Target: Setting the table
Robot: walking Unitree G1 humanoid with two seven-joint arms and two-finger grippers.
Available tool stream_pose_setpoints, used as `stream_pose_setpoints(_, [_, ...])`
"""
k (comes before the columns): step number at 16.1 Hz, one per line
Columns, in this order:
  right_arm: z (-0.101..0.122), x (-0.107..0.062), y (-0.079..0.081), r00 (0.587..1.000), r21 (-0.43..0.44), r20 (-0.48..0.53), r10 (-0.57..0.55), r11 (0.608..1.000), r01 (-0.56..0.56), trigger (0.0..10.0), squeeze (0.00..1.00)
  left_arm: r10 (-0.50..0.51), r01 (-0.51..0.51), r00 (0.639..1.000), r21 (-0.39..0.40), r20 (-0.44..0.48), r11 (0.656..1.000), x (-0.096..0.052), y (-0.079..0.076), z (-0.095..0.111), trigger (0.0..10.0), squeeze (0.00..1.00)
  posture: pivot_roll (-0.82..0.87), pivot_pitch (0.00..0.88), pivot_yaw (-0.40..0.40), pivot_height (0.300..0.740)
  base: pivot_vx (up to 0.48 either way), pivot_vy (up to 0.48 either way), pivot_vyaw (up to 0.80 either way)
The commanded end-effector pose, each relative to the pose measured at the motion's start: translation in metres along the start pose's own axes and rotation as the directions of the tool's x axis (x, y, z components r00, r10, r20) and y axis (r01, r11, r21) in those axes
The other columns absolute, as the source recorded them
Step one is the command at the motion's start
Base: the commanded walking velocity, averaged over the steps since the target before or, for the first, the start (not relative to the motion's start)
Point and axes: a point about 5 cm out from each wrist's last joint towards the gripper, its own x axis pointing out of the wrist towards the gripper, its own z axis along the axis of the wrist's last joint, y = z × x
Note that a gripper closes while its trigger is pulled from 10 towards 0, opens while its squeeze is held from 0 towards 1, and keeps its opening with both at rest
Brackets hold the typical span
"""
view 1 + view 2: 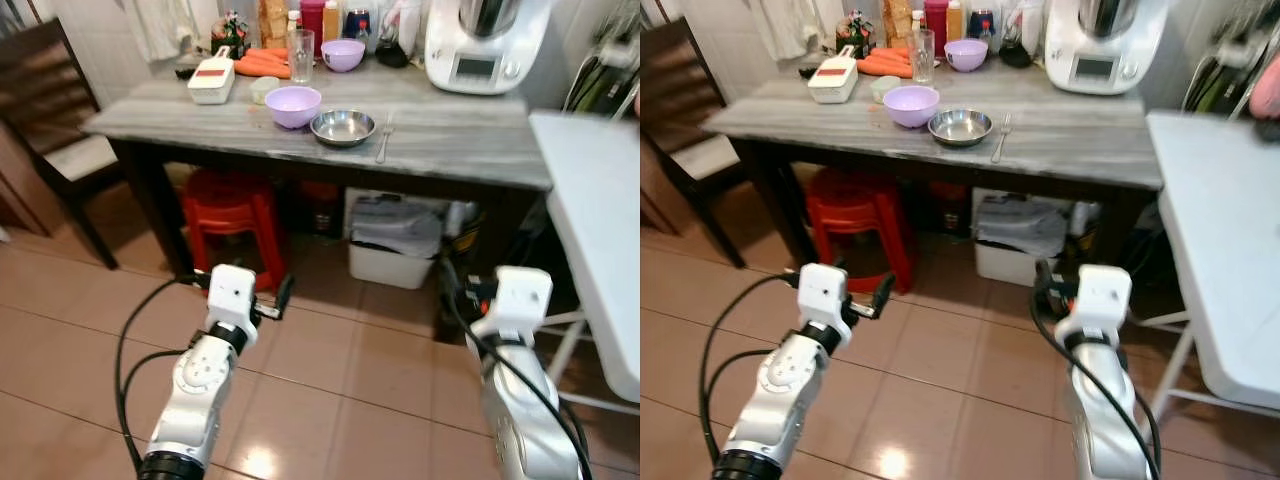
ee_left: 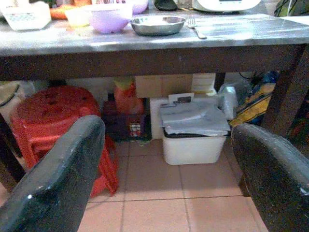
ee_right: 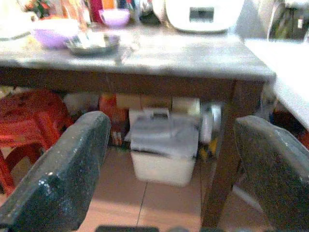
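Grey marble-topped table [image 1: 450, 135] stood ahead, with a red plastic stool [image 1: 225, 215] and a white storage bin [image 1: 392, 262] beneath it. On top, a lilac bowl [image 1: 293, 105] sat just beside a steel bowl [image 1: 343, 127], and a fork [image 1: 385, 140] lay near that. Left gripper [image 2: 166, 164] and right gripper [image 3: 169, 166] hovered low before the table, fingers spread apart, holding nothing.

Red stool [image 1: 228, 215] beside white bin [image 1: 393, 262]
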Motion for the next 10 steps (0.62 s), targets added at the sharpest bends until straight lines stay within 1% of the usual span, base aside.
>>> stream_pose_setpoints(1, [-0.01,0.001,0.0,0.998,-0.013,-0.053,0.022,1.0,-0.023,10.0,0.0,0.01,-0.01,1.0,0.014,0.016,1.0,0.003,0.001,0.003,10.0,0.0,-0.05,0.0,-0.06,0.74,0.0,0.0,0.0])
stream_pose_setpoints(5, [-0.015,0.004,0.001,0.997,-0.026,-0.065,0.049,0.998,-0.051,10.0,0.0,0.071,-0.071,0.997,-0.008,0.014,0.997,-0.001,0.004,0.0,10.0,0.0,-0.03,0.0,-0.071,0.74,0.0,0.0,0.0])
stream_pose_setpoints(7, [-0.013,0.009,-0.001,0.998,-0.022,-0.046,0.034,0.999,-0.035,10.0,0.0,0.087,-0.087,0.996,-0.013,0.02,0.996,-0.001,0.006,0.0,10.0,0.0,-0.02,0.0,-0.053,0.74,0.0,0.0,0.0])
stream_pose_setpoints(8, [-0.013,0.012,-0.003,0.999,-0.014,-0.035,0.019,1.0,-0.02,10.0,0.0,0.092,-0.091,0.995,-0.007,0.029,0.996,0.001,0.009,0.003,10.0,0.0,-0.02,0.0,-0.042,0.74,0.0,0.0,0.0])
stream_pose_setpoints(10, [-0.012,0.013,-0.002,1.0,-0.014,-0.025,0.015,1.0,-0.015,10.0,0.0,0.091,-0.091,0.995,-0.001,0.039,0.996,0.003,0.012,0.006,10.0,0.0,-0.01,0.0,-0.027,0.74,0.0,0.0,0.0])
